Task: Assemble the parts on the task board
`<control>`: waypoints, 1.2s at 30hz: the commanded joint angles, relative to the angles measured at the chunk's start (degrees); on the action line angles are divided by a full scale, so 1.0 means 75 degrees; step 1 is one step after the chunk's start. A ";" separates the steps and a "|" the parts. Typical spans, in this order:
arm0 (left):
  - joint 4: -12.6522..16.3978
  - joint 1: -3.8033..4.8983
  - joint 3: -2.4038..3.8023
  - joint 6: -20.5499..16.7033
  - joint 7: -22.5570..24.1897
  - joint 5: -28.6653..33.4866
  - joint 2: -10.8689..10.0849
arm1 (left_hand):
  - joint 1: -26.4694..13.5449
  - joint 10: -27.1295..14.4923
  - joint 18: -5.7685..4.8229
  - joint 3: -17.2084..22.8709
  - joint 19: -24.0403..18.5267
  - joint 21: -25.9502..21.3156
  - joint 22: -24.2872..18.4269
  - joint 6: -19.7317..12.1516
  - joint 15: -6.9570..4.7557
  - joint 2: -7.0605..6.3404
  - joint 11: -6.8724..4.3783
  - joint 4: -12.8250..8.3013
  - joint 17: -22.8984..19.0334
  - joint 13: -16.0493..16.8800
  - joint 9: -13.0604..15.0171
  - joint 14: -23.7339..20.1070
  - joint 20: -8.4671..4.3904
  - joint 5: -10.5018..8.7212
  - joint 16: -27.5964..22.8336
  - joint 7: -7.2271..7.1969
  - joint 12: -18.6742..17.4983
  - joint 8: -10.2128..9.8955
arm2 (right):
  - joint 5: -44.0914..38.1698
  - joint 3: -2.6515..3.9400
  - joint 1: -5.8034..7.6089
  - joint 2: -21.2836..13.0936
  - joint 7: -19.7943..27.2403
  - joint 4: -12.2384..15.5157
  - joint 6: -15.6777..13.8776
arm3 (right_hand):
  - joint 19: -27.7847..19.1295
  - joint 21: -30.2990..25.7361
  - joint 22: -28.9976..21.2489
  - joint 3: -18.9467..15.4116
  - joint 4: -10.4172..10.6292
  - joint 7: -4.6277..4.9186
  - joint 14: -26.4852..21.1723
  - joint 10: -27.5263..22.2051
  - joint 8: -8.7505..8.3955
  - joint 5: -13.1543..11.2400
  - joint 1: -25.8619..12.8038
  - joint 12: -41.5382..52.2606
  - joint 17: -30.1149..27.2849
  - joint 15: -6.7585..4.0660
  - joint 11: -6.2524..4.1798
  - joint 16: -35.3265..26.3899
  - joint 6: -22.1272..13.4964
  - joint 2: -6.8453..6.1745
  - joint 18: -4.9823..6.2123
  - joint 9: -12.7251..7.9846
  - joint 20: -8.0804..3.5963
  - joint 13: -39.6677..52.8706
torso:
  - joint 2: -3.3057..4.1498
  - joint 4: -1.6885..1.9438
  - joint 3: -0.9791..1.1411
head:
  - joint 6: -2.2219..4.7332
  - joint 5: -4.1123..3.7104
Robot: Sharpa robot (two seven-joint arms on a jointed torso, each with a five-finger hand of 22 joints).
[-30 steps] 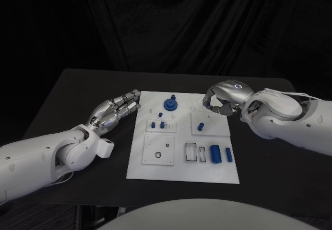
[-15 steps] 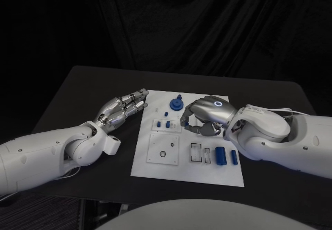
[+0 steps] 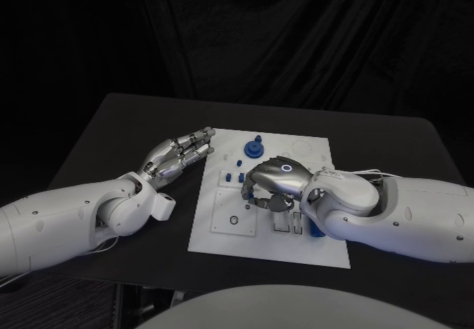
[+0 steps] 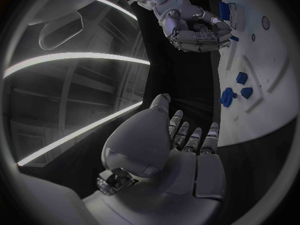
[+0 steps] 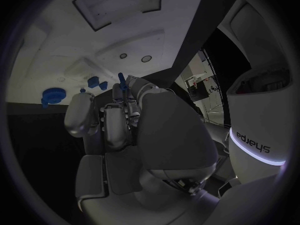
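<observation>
The white task board (image 3: 222,236) lay in the middle of the black surface (image 3: 118,130), its long side running from near to far. The right hand (image 3: 268,185) hung over the middle of the board, knuckles up and fingers curled downward; in the right wrist view a slim blue peg (image 5: 122,81) stood up between its fingertips (image 5: 130,85), pinched there above the board. The left hand (image 3: 176,156) rested over the surface just beside the board's left edge, toward the far end, with its fingers stretched out, slightly apart and holding nothing; the left wrist view showed the same flat, outstretched fingers (image 4: 195,140) pointing at the board. At the far end of the board stood a blue round gear-like part (image 3: 254,147) with a knob on top. Just near of it, two small blue pieces (image 3: 230,177) sat upright in a raised oblong block at the left of the right hand. Near of those lay a square white plate with a small dark ring (image 3: 233,221) on it. To the right of that plate, partly hidden under the right arm, lay a blue cylinder (image 3: 314,229) beside a dark-outlined rectangular slot (image 3: 281,224).
</observation>
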 commanded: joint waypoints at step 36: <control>-0.0064 -0.0193 0.0008 0.0139 0.0306 0.0037 0.0065 | -0.0006 -0.0025 -0.0032 0.0043 -0.0015 -0.0024 0.0060 -0.0088 0.0177 0.0056 0.0006 -0.0054 0.0023 0.0009 -0.0006 0.0075 0.0006 0.0030 0.0027 -0.0025 0.0017 0.0036 | -0.0225 0.0005 -0.0301 0.0212 -0.0017 -0.0278 0.0166 | 0.0068 0.0048 0.1151 -0.0028 0.0095 -0.0031 0.0059 0.0314 -0.0058 -0.0145 -0.0082 -0.0053 0.0010 -0.0035 -0.0224 -0.0011 -0.0003 -0.0048 -0.0138 -0.0031 -0.0022 -0.0028 | -0.0010 -0.0017 -0.0004 | 0.0001 0.0053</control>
